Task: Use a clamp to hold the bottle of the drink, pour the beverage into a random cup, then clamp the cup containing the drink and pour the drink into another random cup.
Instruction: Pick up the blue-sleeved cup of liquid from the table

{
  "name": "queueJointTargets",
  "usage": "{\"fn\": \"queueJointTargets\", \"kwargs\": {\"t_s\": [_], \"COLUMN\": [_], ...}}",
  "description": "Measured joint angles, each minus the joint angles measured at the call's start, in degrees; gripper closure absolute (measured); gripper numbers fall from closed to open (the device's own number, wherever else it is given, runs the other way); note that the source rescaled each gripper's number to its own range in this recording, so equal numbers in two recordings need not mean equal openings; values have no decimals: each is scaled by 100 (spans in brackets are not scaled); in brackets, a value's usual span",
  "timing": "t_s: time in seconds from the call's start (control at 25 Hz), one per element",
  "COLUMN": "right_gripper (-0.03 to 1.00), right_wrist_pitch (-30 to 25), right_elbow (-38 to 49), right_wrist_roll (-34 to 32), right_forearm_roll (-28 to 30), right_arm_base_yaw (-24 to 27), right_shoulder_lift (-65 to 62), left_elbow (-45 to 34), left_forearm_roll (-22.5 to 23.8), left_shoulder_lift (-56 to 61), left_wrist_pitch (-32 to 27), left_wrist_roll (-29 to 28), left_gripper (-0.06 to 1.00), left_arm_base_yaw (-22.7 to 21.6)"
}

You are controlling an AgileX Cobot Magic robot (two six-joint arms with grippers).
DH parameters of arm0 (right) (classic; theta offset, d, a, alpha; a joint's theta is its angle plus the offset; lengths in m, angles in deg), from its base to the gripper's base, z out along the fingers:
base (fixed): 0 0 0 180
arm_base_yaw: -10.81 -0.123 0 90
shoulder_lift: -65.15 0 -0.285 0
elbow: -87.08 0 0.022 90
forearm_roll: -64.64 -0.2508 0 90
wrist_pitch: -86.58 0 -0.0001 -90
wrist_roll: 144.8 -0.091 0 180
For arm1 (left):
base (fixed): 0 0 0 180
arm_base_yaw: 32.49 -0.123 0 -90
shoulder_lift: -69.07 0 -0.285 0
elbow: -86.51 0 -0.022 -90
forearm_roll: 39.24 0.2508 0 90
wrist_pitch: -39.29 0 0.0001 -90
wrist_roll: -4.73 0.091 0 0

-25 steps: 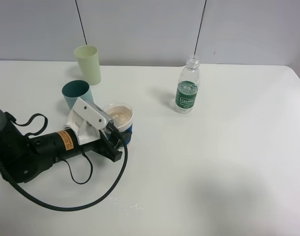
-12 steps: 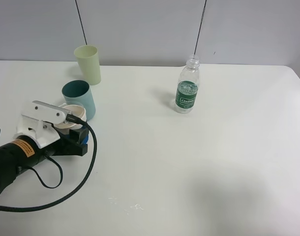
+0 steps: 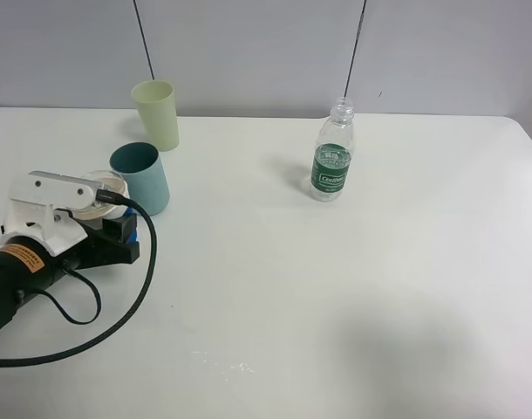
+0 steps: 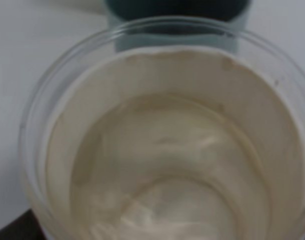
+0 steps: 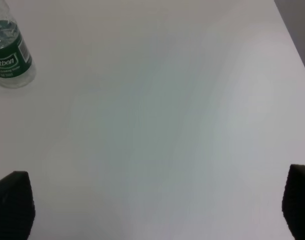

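Note:
My left gripper (image 3: 112, 220) is shut on a white-and-blue cup (image 3: 105, 186) with a clear rim and a beige inside, held just left of the teal cup (image 3: 140, 177). In the left wrist view the white-and-blue cup (image 4: 167, 150) fills the frame, with the teal cup (image 4: 177, 7) right behind its rim. A pale green cup (image 3: 156, 113) stands upright at the back. The open water bottle (image 3: 333, 154) with a green label stands at the back right and also shows in the right wrist view (image 5: 10, 52). My right gripper (image 5: 155, 202) is open over bare table, out of the exterior view.
The left arm's black cable (image 3: 118, 314) loops over the white table (image 3: 353, 288) at the front left. A few small drops (image 3: 222, 367) lie near the front edge. Two thin dark seams run down the back wall.
My left gripper has carried the white-and-blue cup leftward, from right of the teal cup to its left side. The bottle and the other cups have not moved.

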Motion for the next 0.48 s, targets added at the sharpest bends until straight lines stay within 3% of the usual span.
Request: {"fn": "queueJointTargets", "kwargs": {"t_s": [0.32, 0.48], "right_gripper": [-3, -3], "right_wrist_pitch": [0, 0], "right_elbow": [0, 0], "right_wrist_roll": [4, 4], "right_forearm_roll": [0, 0], "right_arm_base_yaw": [0, 0], "right_shoulder_lift": [0, 0], "left_elbow": [0, 0], "left_forearm_roll": [-732, -997], "left_shoulder_lift": [94, 404], "left_wrist_pitch": [-8, -8], "left_wrist_roll": [194, 756], "left_gripper": [91, 91], "left_arm_base_yaw": [0, -161]}}
